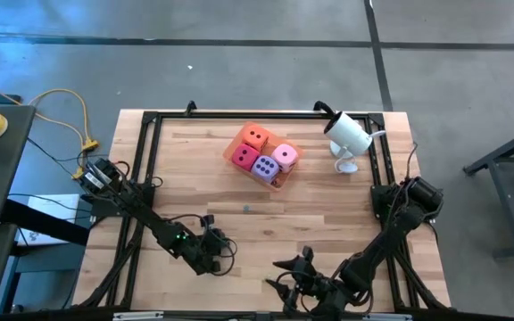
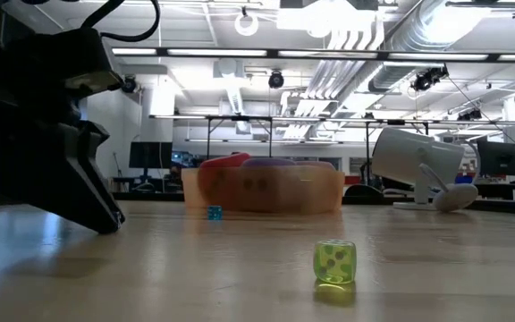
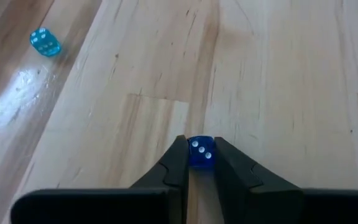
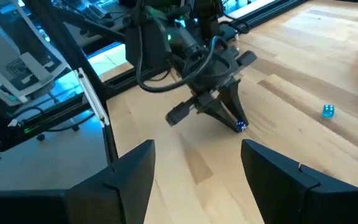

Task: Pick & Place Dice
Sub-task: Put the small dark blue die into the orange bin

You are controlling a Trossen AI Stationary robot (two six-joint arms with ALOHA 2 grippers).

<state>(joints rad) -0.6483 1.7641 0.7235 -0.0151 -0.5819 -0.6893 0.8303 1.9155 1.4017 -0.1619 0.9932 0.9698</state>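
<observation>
Dark-blue small translucent die [image 3: 200, 154] pinched at the very fingertips of left gripper [image 3: 200, 146], low over pale wooden table [image 1: 328, 214], near front edge. Narrow grip, shallow hold. Right gripper [image 4: 197, 168] part open, idle nearby. Light-blue small die [image 3: 45, 42] and yellow-green translucent die [image 2: 334, 262] loose on the wood. Translucent orange square tray [image 2: 266, 192] holding four foam dice [image 1: 264, 167], well apart toward the back.

Judged next: lift straight, slowly; keep squeeze steady; avoid wrist twist, so the die cannot pivot out.

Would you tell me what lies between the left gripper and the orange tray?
One small light-blue die lies on the wood between left gripper and orange tray, shown in the right wrist view.
</observation>
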